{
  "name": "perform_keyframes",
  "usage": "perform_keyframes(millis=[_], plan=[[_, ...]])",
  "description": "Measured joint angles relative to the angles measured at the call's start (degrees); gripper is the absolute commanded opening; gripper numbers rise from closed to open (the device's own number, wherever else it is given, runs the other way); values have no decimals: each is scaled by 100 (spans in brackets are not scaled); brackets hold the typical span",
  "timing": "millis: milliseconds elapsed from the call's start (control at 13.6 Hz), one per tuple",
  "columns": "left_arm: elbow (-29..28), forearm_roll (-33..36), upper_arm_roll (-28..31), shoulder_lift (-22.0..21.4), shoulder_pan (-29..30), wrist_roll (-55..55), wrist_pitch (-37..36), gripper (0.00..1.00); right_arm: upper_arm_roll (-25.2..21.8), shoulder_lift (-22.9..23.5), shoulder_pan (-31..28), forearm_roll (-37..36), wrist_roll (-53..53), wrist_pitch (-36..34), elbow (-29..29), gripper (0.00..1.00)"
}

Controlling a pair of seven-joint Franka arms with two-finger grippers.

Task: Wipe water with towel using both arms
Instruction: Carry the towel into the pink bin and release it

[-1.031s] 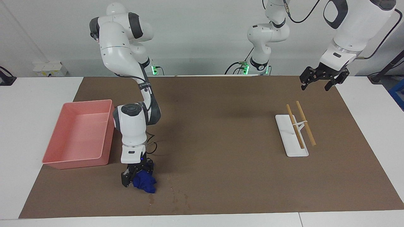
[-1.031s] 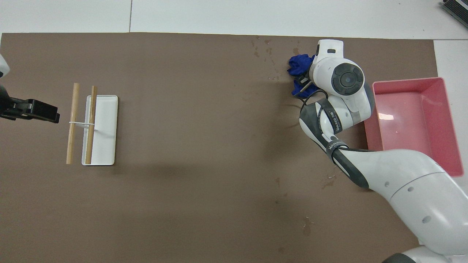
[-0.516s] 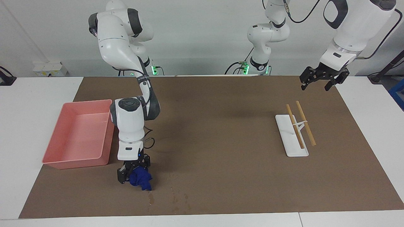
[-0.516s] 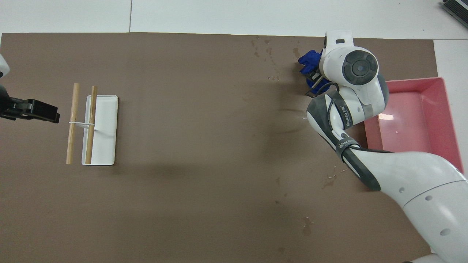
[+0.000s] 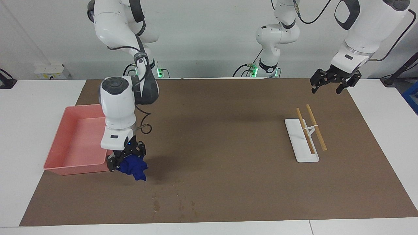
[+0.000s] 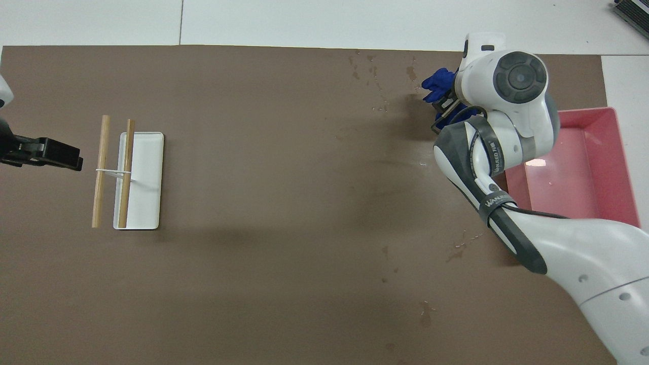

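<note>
The blue towel hangs bunched from my right gripper, which is shut on it a little above the brown mat, beside the corner of the pink tray. In the overhead view the right wrist hides most of that gripper. The water shows as dark blotches and droplets on the mat near the table edge farthest from the robots, apart from the towel. My left gripper waits open in the air over the mat at the left arm's end.
The pink tray stands empty at the right arm's end. A white rack with two wooden sticks lies at the left arm's end. More small wet marks dot the mat nearer the robots.
My right gripper has lifted the towel off the mat and carried it away from the wet patch toward the pink tray. The left arm has not moved.
</note>
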Motion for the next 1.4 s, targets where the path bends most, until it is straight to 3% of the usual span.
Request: perform_keyframes(millis=[295,589,884,1105,1178,1252,1326,1399], plan=[[0,0,0,0,0,0,0,100,8,-729,-452,274,-740,-1041,-2,0],[0,0,0,0,0,0,0,100,8,-1025,-1384,716,-1759,-1602,-22,0],[0,0,0,0,0,0,0,100,10,-1172,-1883,805,-2018,-1535,-553,0],[0,0,0,0,0,0,0,100,9,-1395,-2057,805,-2018,-641,-1581,0],[0,0,0,0,0,0,0,100,9,-1418,-2095,805,-2017,-436,-1820,6],[0,0,0,0,0,0,0,100,10,-1430,-2102,805,-2017,-256,-1984,44],[0,0,0,0,0,0,0,100,25,-1439,-2100,805,-2017,-111,-2095,53],[0,0,0,0,0,0,0,100,45,-1451,-2095,805,-2017,-42,-2150,85]])
